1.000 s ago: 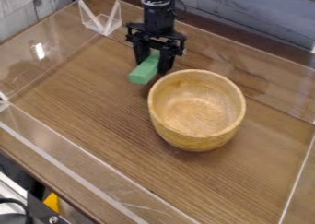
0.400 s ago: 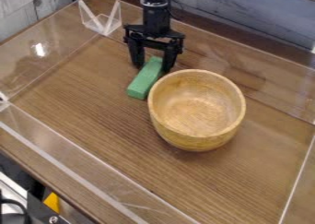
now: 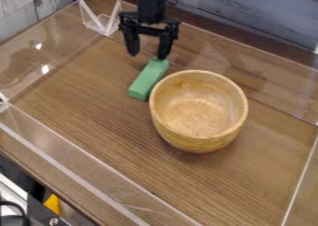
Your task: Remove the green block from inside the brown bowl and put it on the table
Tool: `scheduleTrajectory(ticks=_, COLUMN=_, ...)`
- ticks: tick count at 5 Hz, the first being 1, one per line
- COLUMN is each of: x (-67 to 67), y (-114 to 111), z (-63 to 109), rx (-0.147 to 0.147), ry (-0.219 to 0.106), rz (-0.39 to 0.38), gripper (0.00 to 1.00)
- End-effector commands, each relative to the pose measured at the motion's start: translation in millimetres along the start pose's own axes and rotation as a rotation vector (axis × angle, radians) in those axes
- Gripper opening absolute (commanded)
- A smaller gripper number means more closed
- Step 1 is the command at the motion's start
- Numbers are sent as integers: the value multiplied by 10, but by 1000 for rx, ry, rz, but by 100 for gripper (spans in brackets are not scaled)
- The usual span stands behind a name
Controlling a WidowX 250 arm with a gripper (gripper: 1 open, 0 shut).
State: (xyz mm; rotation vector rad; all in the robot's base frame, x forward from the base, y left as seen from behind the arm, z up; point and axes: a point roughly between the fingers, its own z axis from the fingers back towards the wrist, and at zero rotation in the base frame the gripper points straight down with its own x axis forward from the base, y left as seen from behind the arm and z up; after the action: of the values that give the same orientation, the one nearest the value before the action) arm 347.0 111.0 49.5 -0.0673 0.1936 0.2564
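Observation:
The green block (image 3: 148,78) lies flat on the table (image 3: 87,127), just left of the brown bowl (image 3: 199,109) and almost touching its rim. The bowl is upright and holds nothing. My gripper (image 3: 148,50) hangs a little above and behind the block, pointing down, its black fingers (image 3: 130,46) spread open with nothing between them. It is apart from the block.
Low clear plastic walls (image 3: 50,39) edge the table on the left, back and front. A clear angled piece (image 3: 99,19) stands at the back left, close to the left of the gripper. Bare wood stretches left and in front of the bowl.
The gripper held the block a second ago. It has since let go, opened wide and risen toward the back, leaving the block lying on the table beside the bowl.

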Motion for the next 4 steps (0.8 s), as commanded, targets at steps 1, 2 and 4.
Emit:
scheduleTrajectory(ticks=1, x=-72, y=-2, z=297, rx=2, ry=-62, rz=-47, gripper=100)
scheduleTrajectory(ticks=2, x=-193, y=-33, z=406, rx=4, ry=-70, rz=-98, gripper=100)
scheduleTrajectory(ticks=4, x=-369, y=-114, z=405, rx=-8, ry=-97, rz=-95, gripper=100)
